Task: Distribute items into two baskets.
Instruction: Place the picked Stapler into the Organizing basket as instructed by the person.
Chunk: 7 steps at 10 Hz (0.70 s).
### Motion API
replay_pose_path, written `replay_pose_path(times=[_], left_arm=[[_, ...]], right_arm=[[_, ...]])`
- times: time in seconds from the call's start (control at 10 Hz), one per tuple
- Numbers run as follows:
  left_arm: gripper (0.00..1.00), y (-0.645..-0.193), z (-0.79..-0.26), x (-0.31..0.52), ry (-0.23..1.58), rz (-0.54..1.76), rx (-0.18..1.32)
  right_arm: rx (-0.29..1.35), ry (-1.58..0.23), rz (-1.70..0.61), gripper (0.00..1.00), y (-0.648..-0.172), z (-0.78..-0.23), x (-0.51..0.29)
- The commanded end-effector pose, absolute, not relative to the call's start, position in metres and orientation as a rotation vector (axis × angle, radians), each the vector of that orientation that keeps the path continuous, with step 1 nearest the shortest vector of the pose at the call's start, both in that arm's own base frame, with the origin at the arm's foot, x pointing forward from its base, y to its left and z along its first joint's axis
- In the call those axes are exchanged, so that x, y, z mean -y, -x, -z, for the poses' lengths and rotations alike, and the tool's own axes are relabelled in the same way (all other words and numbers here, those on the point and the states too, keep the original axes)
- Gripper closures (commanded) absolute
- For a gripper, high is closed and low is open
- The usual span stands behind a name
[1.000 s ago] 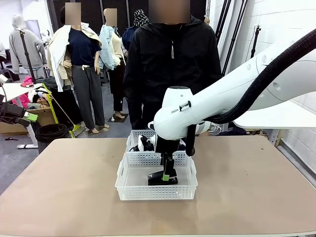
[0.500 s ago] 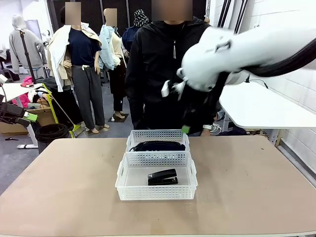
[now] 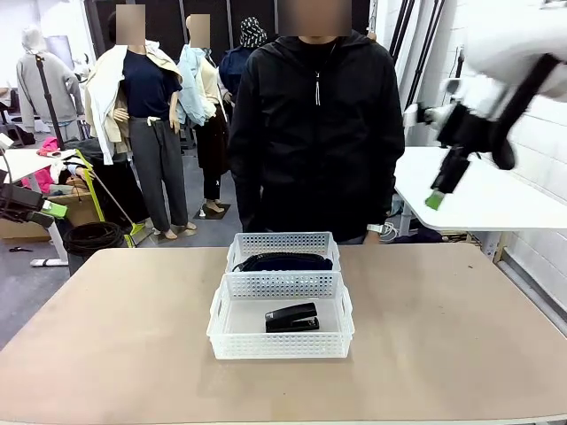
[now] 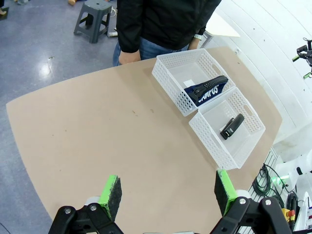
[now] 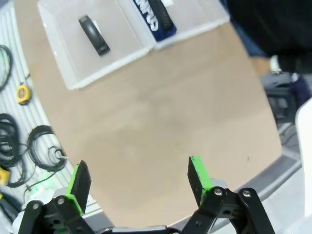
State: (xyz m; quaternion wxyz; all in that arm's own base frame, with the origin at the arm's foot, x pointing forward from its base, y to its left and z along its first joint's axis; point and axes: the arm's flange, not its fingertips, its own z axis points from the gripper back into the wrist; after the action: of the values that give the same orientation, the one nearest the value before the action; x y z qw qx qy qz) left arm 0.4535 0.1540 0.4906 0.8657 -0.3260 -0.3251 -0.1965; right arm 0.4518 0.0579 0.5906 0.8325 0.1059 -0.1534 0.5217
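Two white baskets sit end to end mid-bench [image 3: 461,336]: the near basket [image 3: 281,341] holds one black stapler [image 3: 292,318], the far basket [image 3: 282,240] one navy pouch [image 3: 285,261]. Both end effectors are raised, fingers apart and empty: the left end effector [image 4: 165,192] and the right end effector [image 3: 440,190] at far right. One person [image 3: 314,133] stands beyond.

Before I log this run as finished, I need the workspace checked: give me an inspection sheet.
Surface: tan table, bare around the baskets.
Job's things: stapler in near basket; pouch in far basket; the baskets touch.
Clutter: nothing seen on the table.
Grippers: right gripper raised to the table's right, open, empty; left gripper high over the table, open, empty.
Cables: black coils on the floor beside the table.
Surroundings: person standing at the far edge.
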Motion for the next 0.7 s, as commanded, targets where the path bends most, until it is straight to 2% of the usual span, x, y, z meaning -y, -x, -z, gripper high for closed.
replay_pose_path(times=[0.0, 0.6], left_arm=[[0.00, -0.452, -0.492, -0.154, 0.685, 0.415, 0.674], [0.00, -0.452, -0.492, -0.154, 0.685, 0.415, 0.674]], right_arm=[[0.398, -0.308, -1.042, 0.00, -0.425, -0.571, -0.027], [0.548, -0.568, -1.006, 0.00, -0.366, -0.497, 0.060]])
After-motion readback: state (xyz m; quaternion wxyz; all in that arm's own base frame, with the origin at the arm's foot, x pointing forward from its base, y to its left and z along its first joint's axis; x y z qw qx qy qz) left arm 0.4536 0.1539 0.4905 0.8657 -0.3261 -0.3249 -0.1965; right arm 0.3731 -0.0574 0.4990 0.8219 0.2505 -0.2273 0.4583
